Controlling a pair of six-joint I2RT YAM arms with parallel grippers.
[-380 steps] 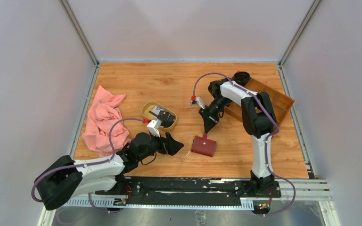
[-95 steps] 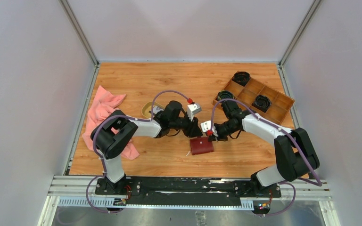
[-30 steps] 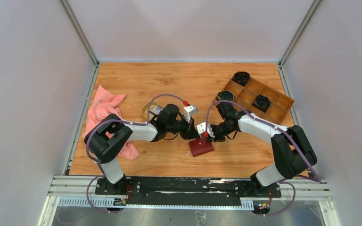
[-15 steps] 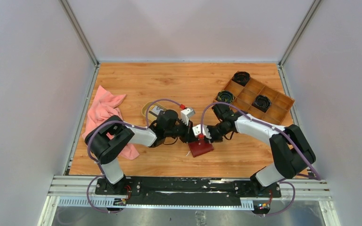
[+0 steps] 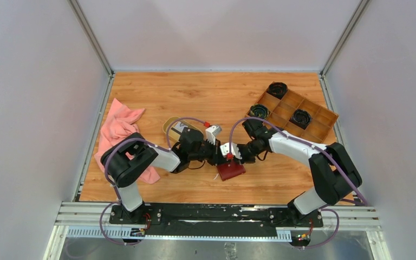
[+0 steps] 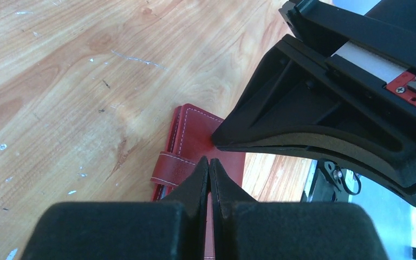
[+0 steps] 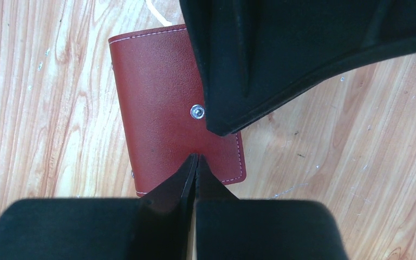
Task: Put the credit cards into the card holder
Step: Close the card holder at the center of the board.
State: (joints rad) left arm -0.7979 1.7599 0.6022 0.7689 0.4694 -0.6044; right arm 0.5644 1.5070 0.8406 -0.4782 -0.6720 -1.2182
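Working on the card holder (image 5: 232, 170) with both arms, no card in hand yet. It lies flat and folded on the table (image 5: 195, 92), near the middle of the near edge. My left gripper (image 6: 209, 162) has its jaws pressed together with nothing between them, tip low over the red leather just beside the snap tab (image 6: 170, 169). My right gripper (image 7: 196, 158) is also closed and empty, tip at the opposite edge of the cover, close to the metal snap stud (image 7: 197, 111). The two tips nearly meet above the holder. I can't tell if either one touches the leather, or if the snap is fastened.

The credit cards (image 5: 179, 128) sit in the oval tan dish (image 5: 169, 123) toward the left of the table, well apart from the holder and partly hidden by my left arm. A pink cloth (image 5: 116, 132) lies along the left edge and a wooden compartment tray (image 5: 314, 122) sits at the far right corner. Neither is involved.

Step, as I judge it: opening the holder. The pockets are not exposed, so card loading has not begun. Next move calls for one tip pinning the cover while the other parts its jaws, catches the tab and peels the flap back. The holder is light and the wood is smooth, so I'd expect it to slide or lift whole unless it is held down.
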